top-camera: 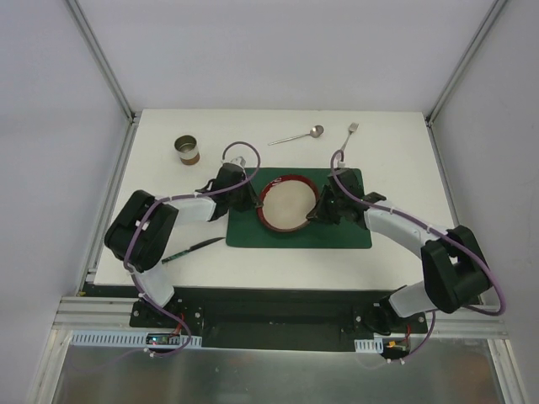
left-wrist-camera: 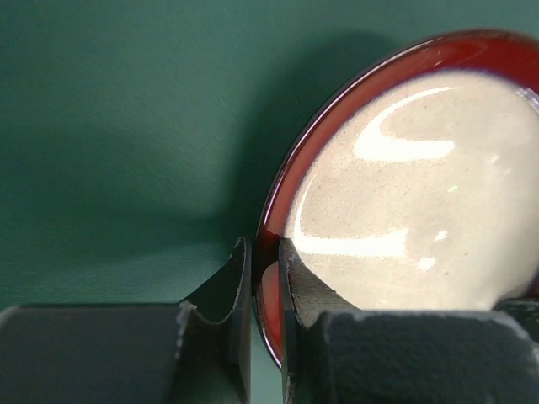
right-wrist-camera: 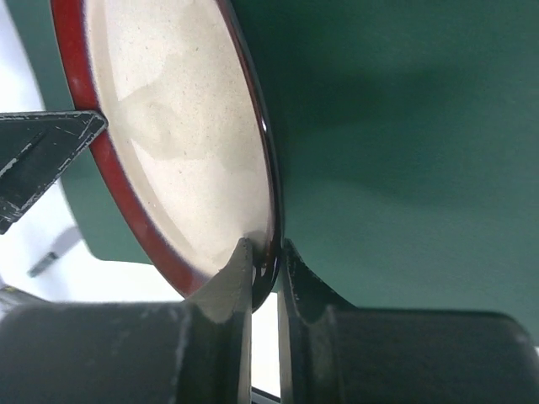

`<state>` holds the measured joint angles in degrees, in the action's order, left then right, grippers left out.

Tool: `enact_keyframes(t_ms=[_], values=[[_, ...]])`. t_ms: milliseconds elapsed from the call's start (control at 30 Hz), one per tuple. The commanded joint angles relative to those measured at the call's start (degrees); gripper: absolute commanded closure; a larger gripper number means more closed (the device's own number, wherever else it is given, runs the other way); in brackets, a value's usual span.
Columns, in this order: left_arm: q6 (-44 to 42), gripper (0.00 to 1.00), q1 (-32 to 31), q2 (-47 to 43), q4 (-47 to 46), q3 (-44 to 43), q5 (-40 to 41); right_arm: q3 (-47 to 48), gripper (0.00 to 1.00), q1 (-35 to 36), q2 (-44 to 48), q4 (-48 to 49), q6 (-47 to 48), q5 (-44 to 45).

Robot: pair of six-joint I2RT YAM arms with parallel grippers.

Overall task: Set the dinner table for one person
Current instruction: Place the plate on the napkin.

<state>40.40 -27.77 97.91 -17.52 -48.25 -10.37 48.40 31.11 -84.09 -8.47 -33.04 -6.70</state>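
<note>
Nearest the arm bases, just off the placemat's (top-camera: 345, 236) near left corner, a dark slender utensil (top-camera: 194, 249), probably a knife, lies on the white dinner table (top-camera: 396, 135). The table spreads out from under the placemat on every side.

On the placemat, left of its middle, sits the red-rimmed plate (top-camera: 290, 206), and both arms have hold of it. The left gripper (top-camera: 248, 198) is nipped narrowly on the rim at the side facing the placemat's left edge. The right gripper (top-camera: 324, 202) pinches the opposite rim the same way. Each wrist view shows one finger inside the rim and one outside. A shadow under the rim hints that the plate is slightly raised, but I cannot tell for sure whether it rests on the placemat.

Beyond the placemat's far edge lie a spoon (top-camera: 299, 136) and a fork (top-camera: 349, 135). A cup (top-camera: 187, 150) stands past the far left corner.

My reading is that the plate-placing step is in hand. The next move calls for settling the plate flat and level, then both grippers opening together and drawing outward without dragging it. After that come the cutlery and the cup.
</note>
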Motion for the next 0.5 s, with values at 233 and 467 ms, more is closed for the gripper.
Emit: enact_keyframes(t_ms=[233,467], values=[[-1.8,1.00,-9.1,1.8,-0.9,-7.0,-4.7,-1.3,0.99,-1.3,5.4,0.8,12.3,-2.6],[-3.8,1.00,-9.1,1.8,2.2,-10.3,-4.2,0.5,0.99,-2.9,1.6,0.8,13.4,-3.0]])
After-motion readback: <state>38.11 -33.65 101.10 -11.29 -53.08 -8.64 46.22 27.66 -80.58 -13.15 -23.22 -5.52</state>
